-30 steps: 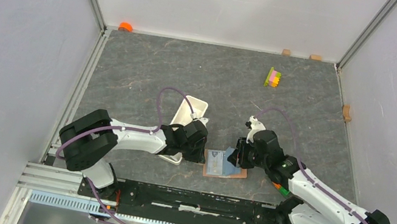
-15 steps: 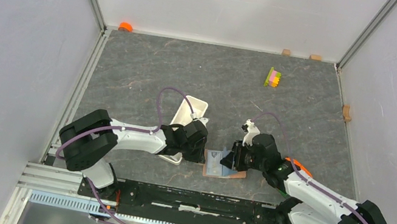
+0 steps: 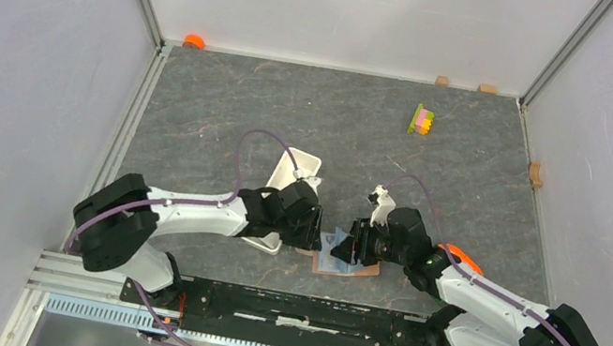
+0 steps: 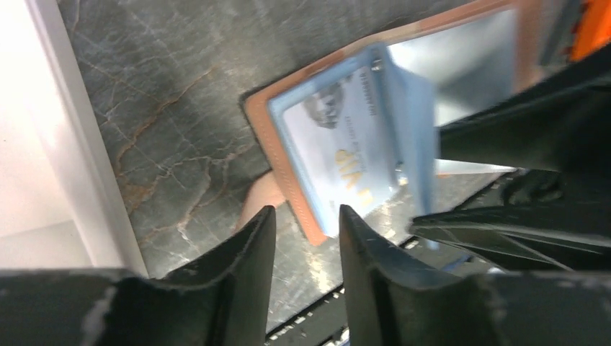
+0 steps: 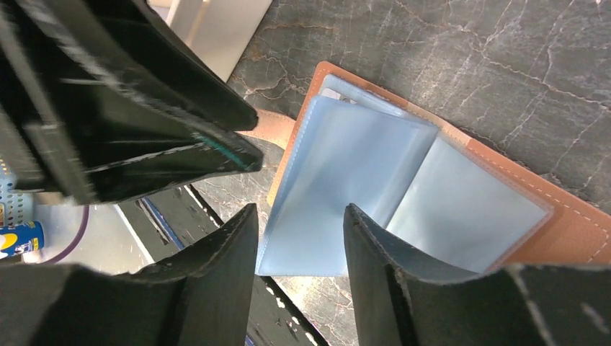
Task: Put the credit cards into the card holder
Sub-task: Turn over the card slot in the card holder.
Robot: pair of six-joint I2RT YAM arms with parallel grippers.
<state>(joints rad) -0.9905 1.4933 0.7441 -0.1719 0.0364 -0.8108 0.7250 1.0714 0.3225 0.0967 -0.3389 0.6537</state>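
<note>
The brown card holder lies open on the table near the front edge, its pale blue sleeves showing. In the left wrist view a pale blue-grey credit card with faint print lies on the holder. My left gripper is open at the holder's left corner, nothing between its fingers. My right gripper is open over the holder's middle. In the right wrist view a raised blue sleeve page shows in the gap between its fingers. The holder's brown edge shows at the right.
A long white tray stands just left of the holder, under my left arm. A coloured block stack, an orange object and small wooden blocks lie at the back. The black base rail runs close in front.
My right gripper has moved left, from the holder's right part to over its middle. My left arm has shifted slightly. The sleeve page now stands raised.
</note>
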